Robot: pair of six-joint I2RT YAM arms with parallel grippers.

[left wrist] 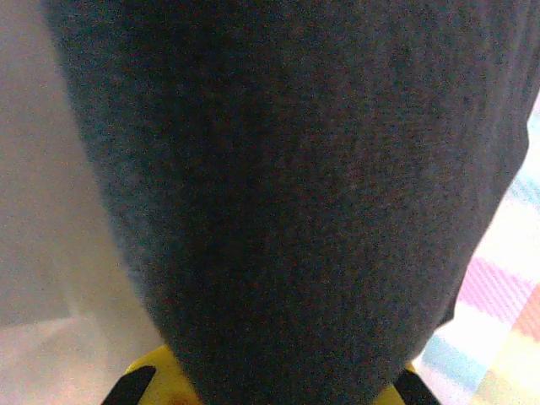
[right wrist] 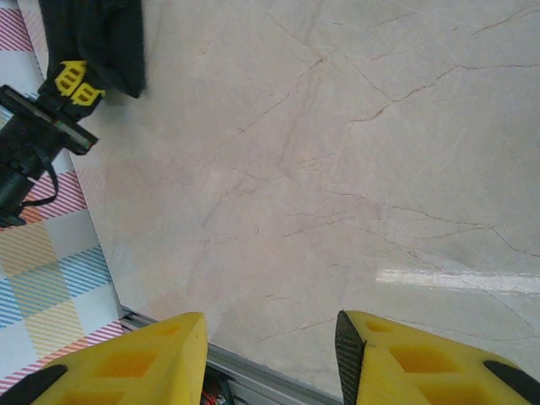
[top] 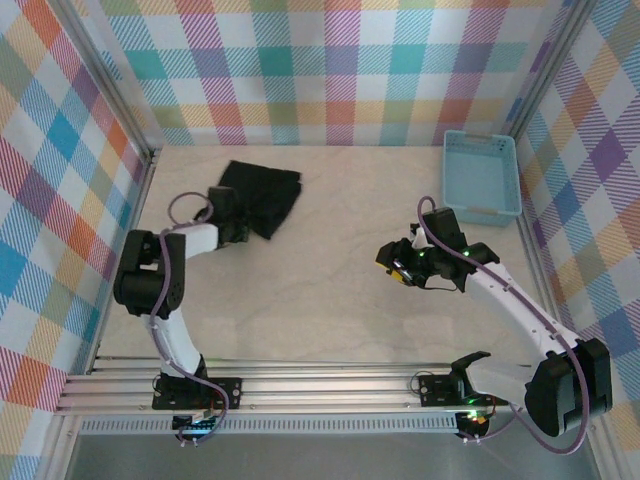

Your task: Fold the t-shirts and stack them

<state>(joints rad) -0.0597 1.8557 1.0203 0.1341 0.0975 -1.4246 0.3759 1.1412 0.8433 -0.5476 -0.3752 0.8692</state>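
At the table's [top: 320, 300] eleven o'clock, the black t-shirt [top: 265, 193] is lying folded. The left gripper [top: 232, 228] is touching its seven o'clock edge, but cloth is covering the jaws, so I cannot tell its grip. The right gripper [right wrist: 270, 337] is hovering with fingers spread over bare tabletop near three o'clock.

Right gripper [right wrist: 270, 337]: its two yellow jaws are standing apart at the lower edge, holding nothing, above the pale veined surface [right wrist: 337, 169]. Upper left: the left gripper [right wrist: 74, 82] is pinching the edge of a black t-shirt [right wrist: 105, 42]. A plaid wall [right wrist: 51, 278] is running along the left; a metal rail [right wrist: 253, 375] is lying at the bottom.
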